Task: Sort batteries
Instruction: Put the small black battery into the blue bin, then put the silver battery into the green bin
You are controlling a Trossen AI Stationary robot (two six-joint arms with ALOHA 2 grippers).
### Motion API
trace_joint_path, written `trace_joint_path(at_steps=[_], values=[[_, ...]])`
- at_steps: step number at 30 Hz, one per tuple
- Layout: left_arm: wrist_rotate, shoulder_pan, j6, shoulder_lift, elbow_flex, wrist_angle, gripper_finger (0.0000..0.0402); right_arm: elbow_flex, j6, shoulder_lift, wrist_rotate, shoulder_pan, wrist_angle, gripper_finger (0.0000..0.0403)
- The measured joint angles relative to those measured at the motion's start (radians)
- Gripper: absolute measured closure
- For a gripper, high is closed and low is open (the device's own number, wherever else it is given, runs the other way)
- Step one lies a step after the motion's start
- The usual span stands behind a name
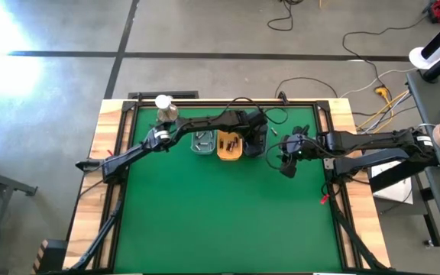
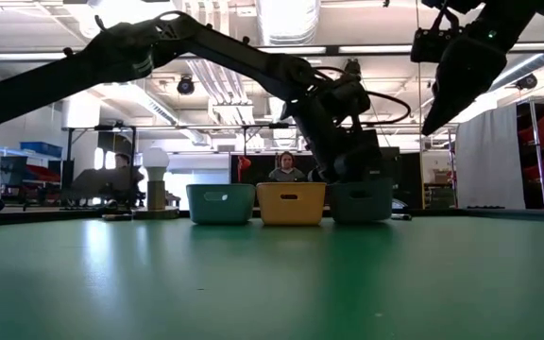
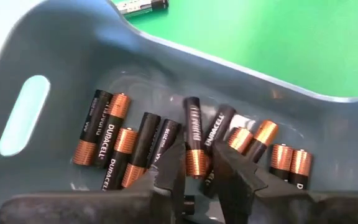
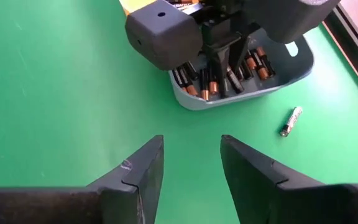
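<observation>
Worktop (image 1: 228,221): green mat, workshop behind. Batteries (image 3: 148,140) in grey tray (image 3: 55,56), lying flat, roughly parallel. Left claw (image 3: 197,171) slightly parted astride one; right claw (image 4: 191,165) apart, empty.

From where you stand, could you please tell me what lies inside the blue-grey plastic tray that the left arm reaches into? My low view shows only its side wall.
Observer: The blue-grey plastic tray holds a heap of copper-and-black cylindrical batteries, and the left pincer is just over them.
Operator: Thank you. Is any battery outside the trays?
Observer: Yes, one small silvery cylindrical battery lies on the green mat beside that tray.
Operator: And the right pincer?
Observer: The right pincer is open and empty, above bare mat short of the tray.
</observation>
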Motion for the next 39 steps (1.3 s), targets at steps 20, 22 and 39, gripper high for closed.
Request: trace_joint_path(at_steps=[20,22,39], values=[[0.193,-0.035,0.036,-0.196,-0.073,-0.011,0.0246,-0.111,0.240,0.039,0.094,-0.153,0.137,0.0210],[0.193,-0.053,0.045,-0.248,-0.146,0.029,0.0247,-0.157,0.247,0.049,0.043,-0.198,0.192,0.0212],[0.174,-0.087,-0.050,-0.918,-1.160,0.793,0.0247,-0.202,0.216,0.338,0.006,-0.462,0.498,0.0204]])
